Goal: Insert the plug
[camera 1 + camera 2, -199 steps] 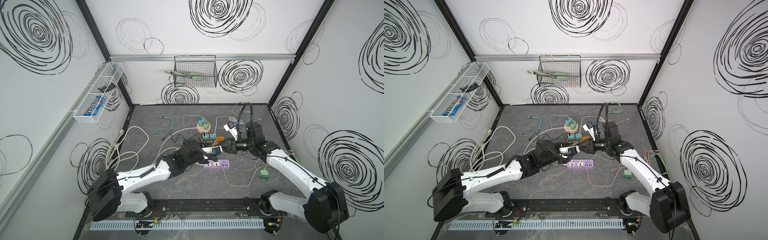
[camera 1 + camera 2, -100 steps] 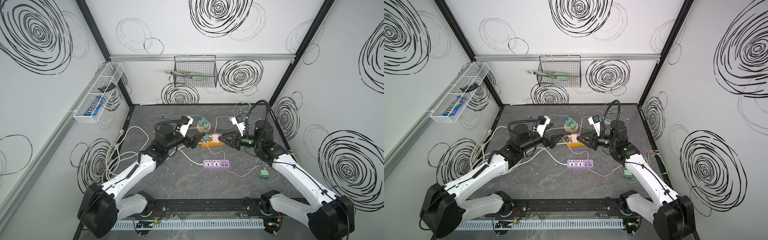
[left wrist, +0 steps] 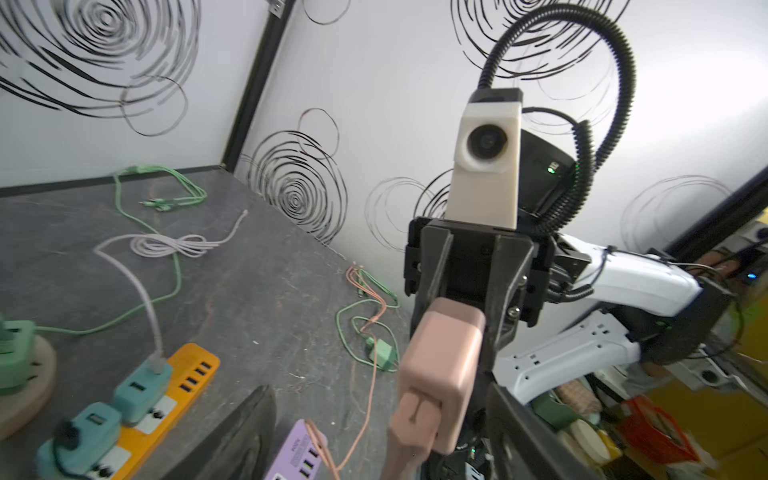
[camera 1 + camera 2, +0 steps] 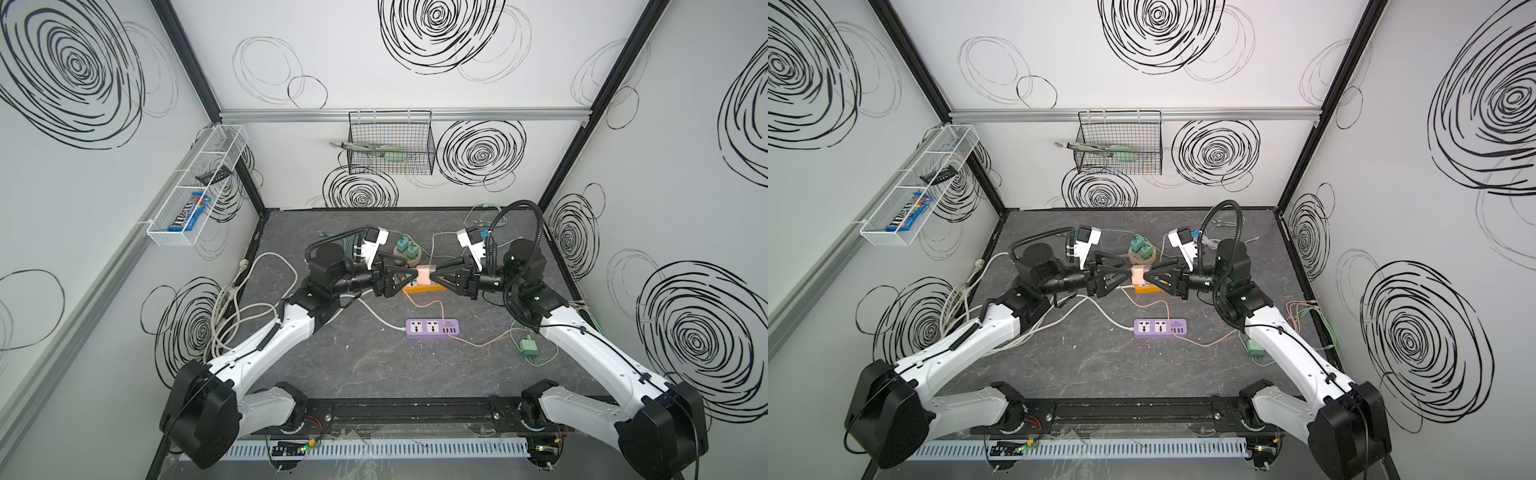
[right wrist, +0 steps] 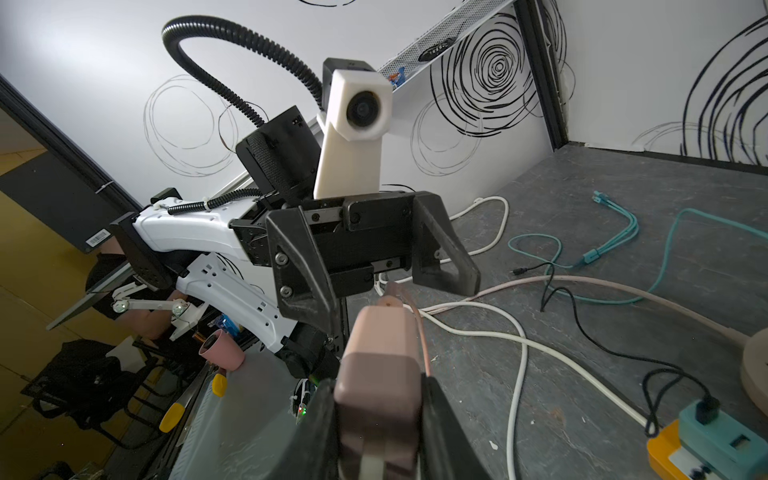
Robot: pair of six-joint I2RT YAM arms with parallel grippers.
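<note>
Right tool (image 4: pixel 433 276): pinching the plug (image 4: pixel 424 274).
Left tool (image 4: pixel 415 272): spread around its other end, not gripping.
Plug: mid-air near the orange strip (image 4: pixel 420 287), between both tools.
Risk: right tool lets go before left closes; plug drops, tugged by its cord (image 5: pixel 420 332).

pink boxy plug (image 4: pixel 424 275), midair, lying horizontal

Purple strip (image 4: pixel 432 327) top clear; pink cable (image 4: pixel 478 344) at right end; orange strip (image 4: pixel 409 287) behind.
</note>
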